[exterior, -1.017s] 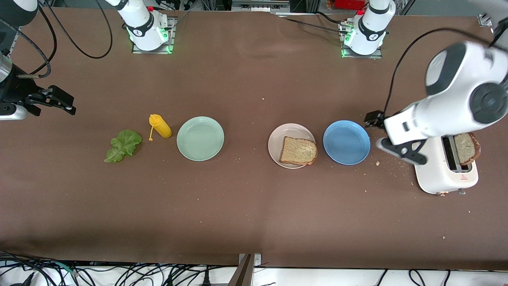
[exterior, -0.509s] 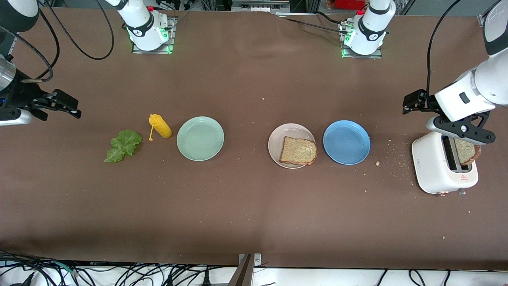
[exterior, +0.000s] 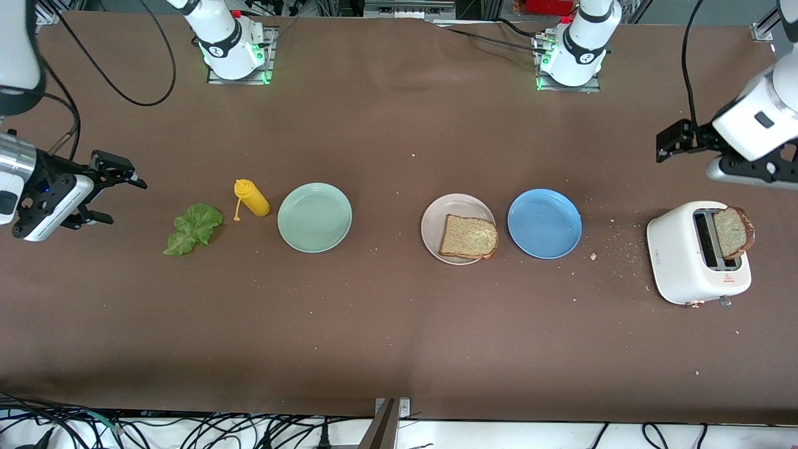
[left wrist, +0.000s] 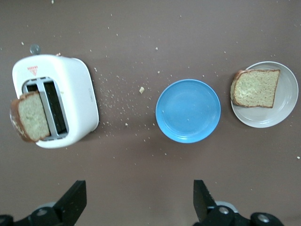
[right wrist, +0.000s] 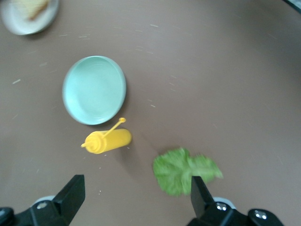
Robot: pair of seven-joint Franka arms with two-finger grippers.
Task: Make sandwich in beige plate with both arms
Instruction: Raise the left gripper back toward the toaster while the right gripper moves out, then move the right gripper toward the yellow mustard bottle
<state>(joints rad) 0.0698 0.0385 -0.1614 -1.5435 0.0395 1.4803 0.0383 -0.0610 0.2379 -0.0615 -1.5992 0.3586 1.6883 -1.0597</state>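
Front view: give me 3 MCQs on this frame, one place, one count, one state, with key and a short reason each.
1. Where is the bread slice that is not on a plate?
A. On the blue plate
B. In the toaster
C. Beside the lettuce leaf

2. How many plates are on the table?
A. Two
B. Three
C. Four

3. How do both grippers stand?
A. Open, holding nothing
B. Shut on bread
C. One holds lettuce

Key:
1 B: one bread slice sticks out of the toaster; the other lies on the beige plate.
2 B: beige, mint-green plate and blue plate.
3 A: left gripper and right gripper show spread, empty fingers.
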